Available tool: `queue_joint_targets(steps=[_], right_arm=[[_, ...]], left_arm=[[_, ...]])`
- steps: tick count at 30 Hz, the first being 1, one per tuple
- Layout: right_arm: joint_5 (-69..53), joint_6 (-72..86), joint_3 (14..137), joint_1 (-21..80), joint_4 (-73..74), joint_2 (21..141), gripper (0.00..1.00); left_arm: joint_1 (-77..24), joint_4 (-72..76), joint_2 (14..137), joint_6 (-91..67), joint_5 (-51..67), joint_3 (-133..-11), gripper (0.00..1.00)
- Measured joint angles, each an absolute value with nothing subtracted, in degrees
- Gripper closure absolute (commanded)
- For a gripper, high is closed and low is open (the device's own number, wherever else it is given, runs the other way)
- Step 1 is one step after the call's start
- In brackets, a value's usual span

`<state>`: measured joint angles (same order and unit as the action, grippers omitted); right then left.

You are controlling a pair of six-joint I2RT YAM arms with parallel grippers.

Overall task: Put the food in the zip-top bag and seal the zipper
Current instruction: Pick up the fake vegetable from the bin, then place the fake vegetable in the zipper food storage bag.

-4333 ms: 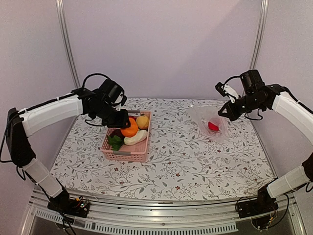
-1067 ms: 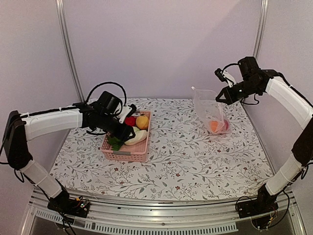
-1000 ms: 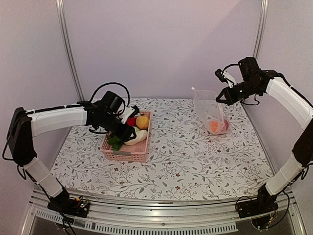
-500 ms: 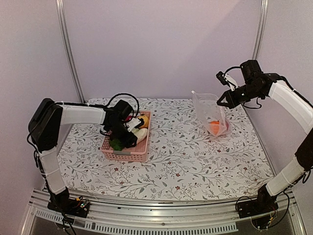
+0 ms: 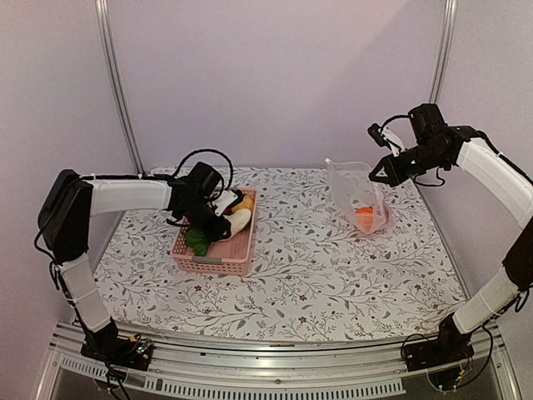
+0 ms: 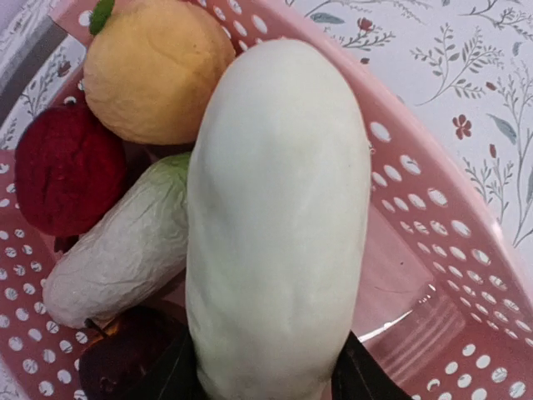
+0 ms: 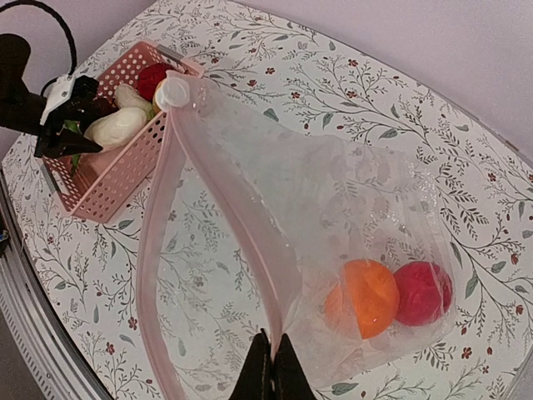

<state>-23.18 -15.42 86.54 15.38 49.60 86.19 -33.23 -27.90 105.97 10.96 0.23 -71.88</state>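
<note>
Left gripper (image 5: 223, 225) has moved down into the basket (image 5: 237, 258), clenched on the radish (image 6: 275, 208) jutting forward from it; right gripper (image 7: 271, 354) pinches the bag (image 7: 333, 192) rim, near the far-right corner.

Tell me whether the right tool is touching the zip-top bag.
Touching. The right wrist view shows the right tool pinched shut on the pinkish mouth strip of the zip-top bag, with no gap between them.

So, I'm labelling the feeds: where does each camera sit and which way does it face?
Top external: above, behind the bases, facing the table; both arms show.
Left wrist: looks down into the basket; its fingers grip the radish.
Right wrist: looks down the bag its fingers pinch.
Shared: top and right wrist both show basket and bag.
</note>
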Motion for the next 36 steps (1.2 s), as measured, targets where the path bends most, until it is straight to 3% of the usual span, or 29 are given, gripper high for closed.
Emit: queue_joint_targets(steps=[11,17,26,36], right_arm=[[-23.2,-15.5,86.1,15.4,49.5,86.2,1.0],[-23.1,-15.5,86.0,15.5,49.4,86.2,1.0],[-21.9,-15.7,86.0,16.9,49.4,86.3,1.0],[-19.0,-16.8,86.0,18.4,49.5,86.2,1.0]], left_arm=[[-35.3,-31.8,89.6,1.3,5.1,-71.4,0.7],[-43.2,-25.9,84.1,-12.6,14.5,-74.3,0.72],[-52.8,-6.2,96.3,-33.8,26.5,-83.5,0.72],[-54.4,9.1,109.1,-55.8,35.4,-85.4,0.73]])
